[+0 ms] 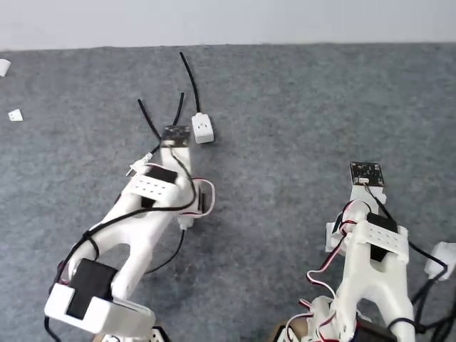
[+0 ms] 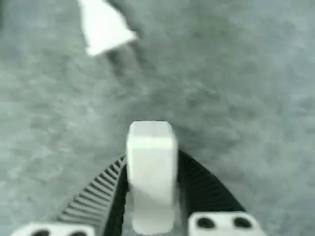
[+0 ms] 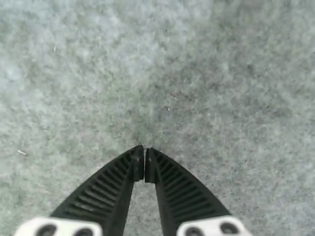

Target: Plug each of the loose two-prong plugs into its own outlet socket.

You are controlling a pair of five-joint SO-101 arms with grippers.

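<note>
**Left arm** [image 1: 146, 214]: stretched diagonally from the near edge toward the middle of the surface, wrist tilted down.
**Left gripper** [image 2: 150, 164]: fingers clamped on a white socket block, one ribbed finger on each side. The block is held over the grey surface [image 2: 246, 73].
**Other white socket block** [image 1: 202, 128]: lying on the surface just beside the left wrist. A black cord [image 1: 189, 78] trails from it toward the far edge.
**Right arm** [image 1: 370, 249]: drawn back at the near right, well apart from the socket block.
**Right gripper** [image 3: 144, 164]: fingers together, tips touching, pointed down at the surface.
</note>
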